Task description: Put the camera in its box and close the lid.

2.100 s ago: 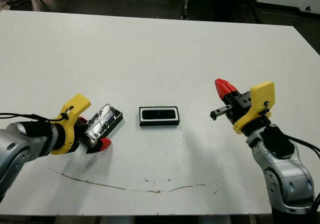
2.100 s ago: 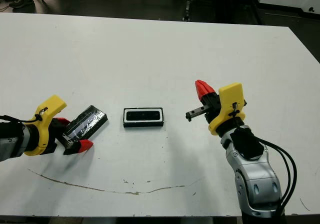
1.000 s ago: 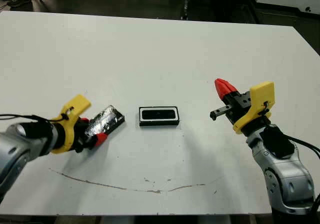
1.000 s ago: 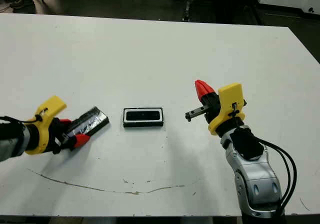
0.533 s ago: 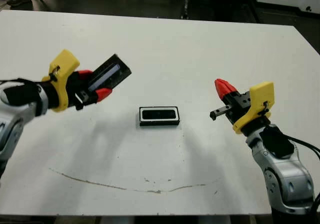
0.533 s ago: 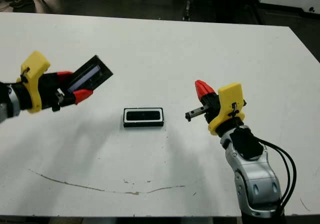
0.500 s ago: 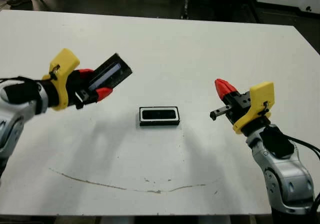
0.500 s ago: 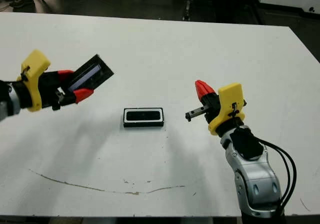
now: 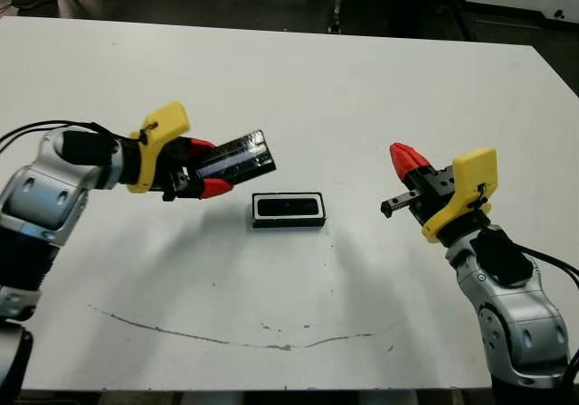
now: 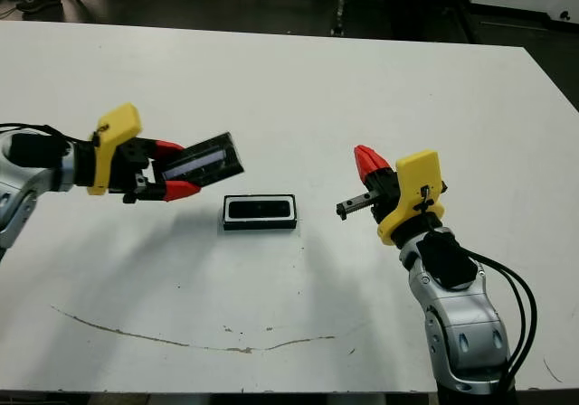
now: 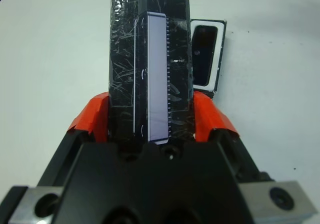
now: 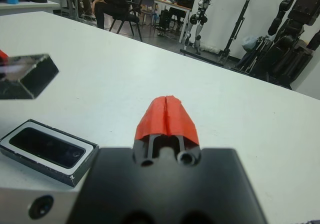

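1. Left end effector (image 9: pixel 204 175): clamped on lid (image 9: pixel 237 155), held above worktop (image 9: pixel 298 70), just left of box (image 9: pixel 288 209).
2. Box: flat on worktop centre; dark bar inside, prob. the camera (image 9: pixel 288 207).
3. Right end effector (image 12: pixel 166 115): tips pressed together, empty, well apart from box.

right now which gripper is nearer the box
Left. The left gripper holds the lid in the air just up-left of the box; the right gripper hangs farther off to its right.
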You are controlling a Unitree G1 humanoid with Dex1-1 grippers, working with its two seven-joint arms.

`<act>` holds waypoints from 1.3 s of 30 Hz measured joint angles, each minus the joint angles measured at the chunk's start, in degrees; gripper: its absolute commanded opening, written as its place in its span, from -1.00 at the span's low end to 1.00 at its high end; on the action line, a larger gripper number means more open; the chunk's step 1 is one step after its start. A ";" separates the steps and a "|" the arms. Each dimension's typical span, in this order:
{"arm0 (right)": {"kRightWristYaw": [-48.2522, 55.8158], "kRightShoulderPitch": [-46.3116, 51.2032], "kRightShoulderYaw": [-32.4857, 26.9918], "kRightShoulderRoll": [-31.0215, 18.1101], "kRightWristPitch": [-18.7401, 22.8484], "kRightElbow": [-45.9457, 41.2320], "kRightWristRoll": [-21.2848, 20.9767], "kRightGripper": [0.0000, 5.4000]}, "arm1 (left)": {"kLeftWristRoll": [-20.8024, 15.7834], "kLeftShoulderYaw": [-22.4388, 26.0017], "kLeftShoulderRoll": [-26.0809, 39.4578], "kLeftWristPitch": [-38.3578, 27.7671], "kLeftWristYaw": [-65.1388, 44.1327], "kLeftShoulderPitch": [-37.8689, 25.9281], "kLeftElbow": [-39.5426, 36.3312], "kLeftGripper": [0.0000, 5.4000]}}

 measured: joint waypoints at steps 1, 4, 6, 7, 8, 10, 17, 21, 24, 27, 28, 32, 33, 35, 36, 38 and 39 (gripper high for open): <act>-0.05 0.00 0.01 0.00 0.00 0.00 0.00 -1.00 | 0.20 -0.16 -0.43 -0.56 -0.37 -0.05 0.48 0.17; -0.12 0.01 0.04 0.01 -0.01 0.00 -0.01 -1.00 | 0.51 -0.46 -1.43 -1.66 -1.49 -0.12 1.68 0.17; -0.12 0.00 0.06 0.02 -0.01 0.00 0.00 -1.00 | 0.60 -0.51 -2.02 -1.69 -2.13 -0.16 2.29 0.17; -0.12 0.00 0.06 0.04 -0.01 0.00 0.01 -1.00 | 0.68 -0.55 -2.41 -1.68 -2.49 -0.17 2.56 0.17; -0.12 0.00 0.06 0.06 -0.01 0.00 0.04 -1.00 | 0.73 -0.60 -2.62 -1.68 -2.73 -0.17 2.67 0.17; -0.14 0.00 0.06 0.11 0.03 0.00 0.05 -1.00 | 0.87 -0.67 -2.84 -1.67 -3.18 -0.22 3.05 0.17; -0.21 0.01 0.12 0.11 0.46 0.01 0.03 -1.00 | 2.10 -1.28 -3.32 -2.10 -5.71 -0.78 6.07 0.17; -0.19 0.06 0.12 0.11 0.46 0.03 0.05 -1.00 | 2.50 -1.95 -4.17 -2.67 -8.42 -1.98 9.00 0.17; -0.21 0.10 0.14 0.11 0.46 0.02 0.03 -1.00 | 2.81 -2.64 -5.30 -3.66 -10.12 -2.93 11.98 0.17; -0.29 0.14 0.14 0.12 0.46 0.02 0.02 -1.00 | 3.76 -3.13 -6.09 -4.43 -10.67 -3.32 14.40 0.17; -0.29 0.15 0.15 0.12 0.46 0.02 0.02 -1.00 | 3.84 -3.20 -6.30 -4.47 -10.78 -3.56 14.82 0.17; -0.25 0.23 0.17 0.12 0.31 0.03 0.03 -1.00 | 4.37 -3.29 -7.15 -4.80 -10.86 -4.06 15.34 0.17; -0.24 0.25 0.17 0.11 0.21 0.04 0.03 -1.00 | 4.38 -3.28 -7.31 -4.96 -10.91 -4.08 15.48 0.17; -0.24 0.29 0.17 0.12 0.17 0.04 0.05 -1.00 | 4.38 -3.25 -7.73 -5.20 -11.16 -4.22 16.04 0.17; -0.24 0.32 0.17 0.11 0.17 0.04 0.05 -1.00 | 4.37 -3.21 -7.97 -5.25 -11.25 -4.32 16.48 0.17; -0.24 0.42 0.17 0.11 0.17 0.04 0.05 -1.00 | 4.37 -3.08 -8.66 -5.32 -11.42 -4.54 17.63 0.17; -0.24 0.46 0.17 0.11 0.17 0.04 0.05 -1.00 | 4.38 -3.01 -8.94 -5.37 -11.55 -4.65 18.10 0.17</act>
